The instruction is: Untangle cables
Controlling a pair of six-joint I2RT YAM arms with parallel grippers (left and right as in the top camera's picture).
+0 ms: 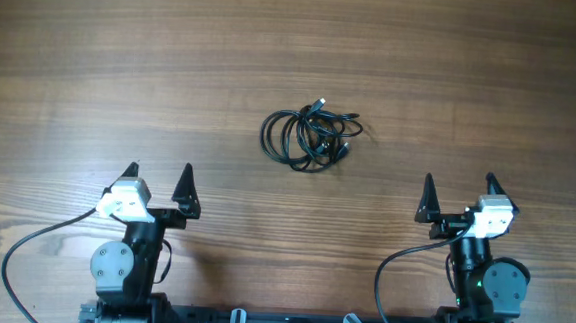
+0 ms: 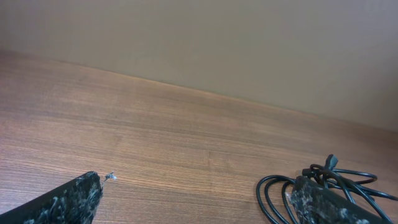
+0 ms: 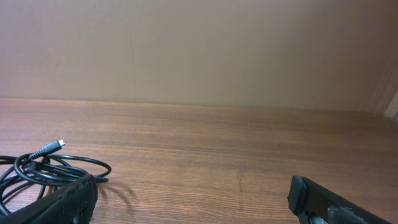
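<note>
**Cables not yet engaged; both grippers empty at the near edge**

At the near edge, the left black two-finger gripper (image 1: 159, 177) and the right black two-finger gripper (image 1: 459, 187) are found with fingers spread wide and nothing between them. Neither is touching the cords. The step in hand is judged to be the first approach. It is recommended that an outer loop be pinched by one arm and a free end be taken by the other, so that the strands are drawn apart sideways rather than lifted as one lump. A slow, low descent is advised, since thin cord lying flat is easily pushed away.

Farther out, between the two arms and well apart from both, the thin black flexible cables (image 1: 309, 138) are seen as one compact knotted coil on the brown wood-grain table (image 1: 94, 59). Several overlapping loops are noted, with a small plug end (image 1: 318, 105) projecting at the far side. The number of cords cannot be told.
</note>
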